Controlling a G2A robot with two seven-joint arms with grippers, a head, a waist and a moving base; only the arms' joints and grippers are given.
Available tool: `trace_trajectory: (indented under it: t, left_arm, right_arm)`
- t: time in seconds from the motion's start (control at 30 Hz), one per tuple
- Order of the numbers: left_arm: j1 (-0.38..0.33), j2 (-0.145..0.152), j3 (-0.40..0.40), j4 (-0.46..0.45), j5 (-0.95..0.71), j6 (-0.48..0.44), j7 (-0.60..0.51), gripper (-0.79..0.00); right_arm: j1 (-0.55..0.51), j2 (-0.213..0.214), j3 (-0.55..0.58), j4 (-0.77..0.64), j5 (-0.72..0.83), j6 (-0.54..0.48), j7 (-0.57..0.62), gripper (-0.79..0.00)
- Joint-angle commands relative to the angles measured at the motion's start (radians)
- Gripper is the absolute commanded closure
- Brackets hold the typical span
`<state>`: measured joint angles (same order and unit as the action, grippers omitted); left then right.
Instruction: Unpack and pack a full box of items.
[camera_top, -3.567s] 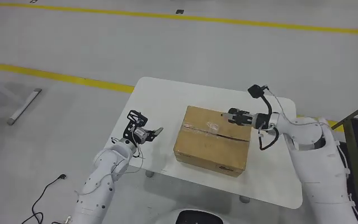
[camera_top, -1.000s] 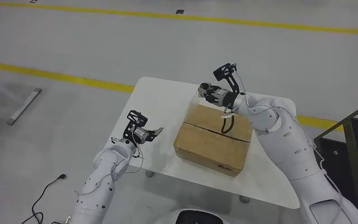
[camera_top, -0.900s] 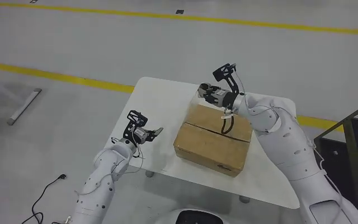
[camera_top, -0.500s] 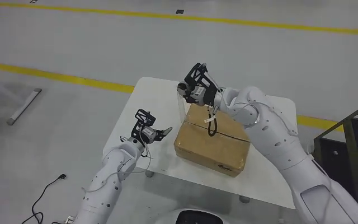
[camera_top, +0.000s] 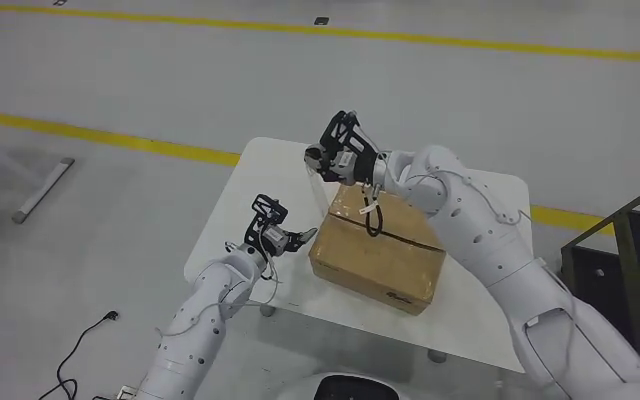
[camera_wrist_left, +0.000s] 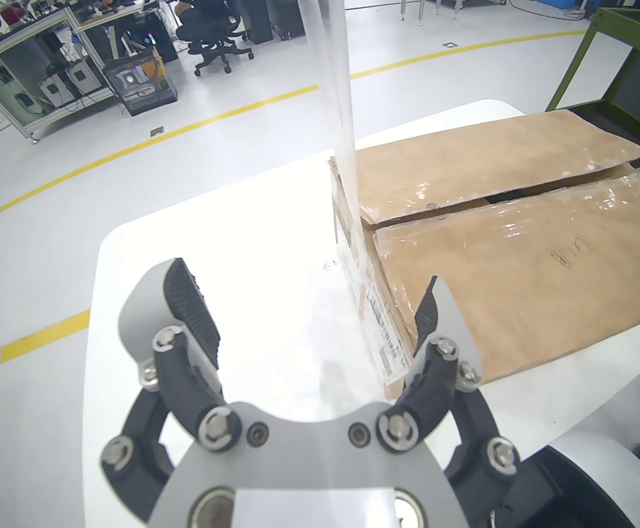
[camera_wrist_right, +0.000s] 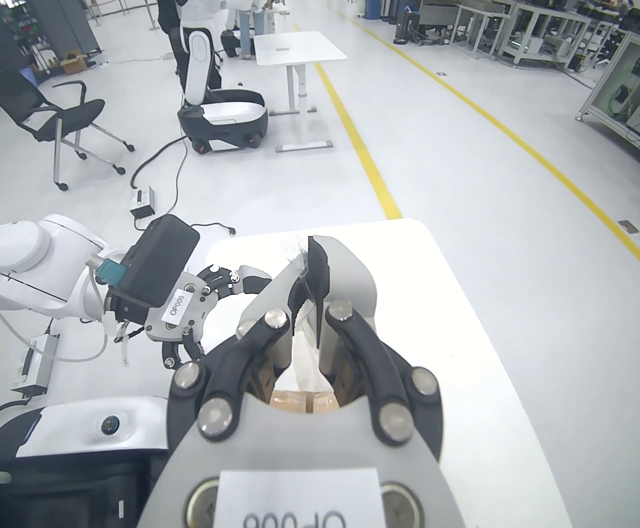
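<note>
A brown cardboard box (camera_top: 380, 250) lies on the white table (camera_top: 270, 190), its top flaps (camera_wrist_left: 500, 240) parted by a narrow dark seam. My right gripper (camera_top: 315, 158) hangs above the box's far left corner, shut on a strip of clear tape (camera_wrist_right: 300, 262). The tape (camera_wrist_left: 345, 125) stretches up from that corner's edge as a thin see-through band. My left gripper (camera_wrist_left: 305, 295) stands open just off the box's left side, low over the table, nothing between its fingers. It appears in the top view as the left gripper (camera_top: 295, 238) and in the right wrist view (camera_wrist_right: 240, 280).
A green cart (camera_top: 610, 220) stands off the table's right side. Bare tabletop (camera_wrist_left: 225, 240) lies left of the box and beyond it. Another white table (camera_wrist_right: 300, 47), a parked robot base (camera_wrist_right: 220, 115) and a chair (camera_wrist_right: 60, 115) stand on the floor farther off.
My right gripper has travelled from the box's right end along the seam to beyond its far left corner, pulling the tape up. My left gripper has moved closer to the box.
</note>
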<state>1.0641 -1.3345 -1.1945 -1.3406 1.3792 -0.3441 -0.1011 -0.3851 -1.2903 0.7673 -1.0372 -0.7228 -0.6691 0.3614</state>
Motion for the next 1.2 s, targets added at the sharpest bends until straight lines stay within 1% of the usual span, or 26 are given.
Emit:
trace_trajectory:
  t: [0.0, 0.13, 0.33, 0.47, 0.67, 0.83, 0.93, 0.97, 1.0, 1.1, 1.13, 1.17]
  left_arm:
    - [0.006, -0.001, 0.0, 0.0, -0.011, 0.011, 0.006, -0.785]
    - [-0.016, -0.01, 0.029, 0.027, -0.055, 0.001, 0.026, -0.785]
    - [-0.063, -0.034, 0.103, 0.108, -0.109, 0.001, 0.057, -0.785]
    - [-0.1, -0.049, 0.131, 0.166, -0.16, 0.012, 0.066, -0.785]
    - [-0.149, -0.065, 0.14, 0.242, -0.225, 0.03, 0.098, -0.785]
    - [-0.18, -0.075, 0.144, 0.286, -0.271, 0.028, 0.11, -0.785]
    - [-0.189, -0.079, 0.151, 0.307, -0.286, 0.014, 0.121, -0.742]
    - [-0.192, -0.08, 0.153, 0.313, -0.287, 0.011, 0.124, -0.69]
    - [-0.194, -0.082, 0.155, 0.317, -0.289, 0.006, 0.128, -0.616]
    - [-0.198, -0.084, 0.162, 0.328, -0.286, -0.006, 0.142, -0.348]
    - [-0.199, -0.085, 0.165, 0.33, -0.283, -0.009, 0.147, -0.24]
    - [-0.199, -0.086, 0.168, 0.334, -0.28, -0.01, 0.152, -0.154]
  right_arm:
    - [-0.003, -0.002, 0.001, 0.005, 0.006, 0.0, 0.0, 0.0]
    - [-0.008, -0.005, 0.004, 0.005, 0.011, -0.005, 0.006, 0.0]
    - [-0.015, -0.006, 0.016, 0.0, 0.011, 0.0, 0.018, 0.0]
    - [-0.023, -0.006, 0.024, -0.01, 0.007, 0.005, 0.029, 0.0]
    - [-0.027, -0.006, 0.039, -0.02, 0.003, 0.011, 0.043, 0.0]
    - [-0.032, -0.005, 0.051, -0.026, 0.003, 0.011, 0.058, 0.0]
    - [-0.034, -0.005, 0.056, -0.03, 0.003, 0.007, 0.064, 0.0]
    - [-0.034, -0.005, 0.057, -0.03, 0.003, 0.006, 0.066, 0.0]
    - [-0.034, -0.005, 0.059, -0.03, 0.005, 0.004, 0.067, 0.0]
    - [-0.033, -0.006, 0.062, -0.027, 0.007, 0.001, 0.072, 0.0]
    - [-0.032, -0.007, 0.063, -0.027, 0.009, -0.002, 0.074, 0.0]
    - [-0.031, -0.008, 0.063, -0.026, 0.013, -0.005, 0.076, 0.0]
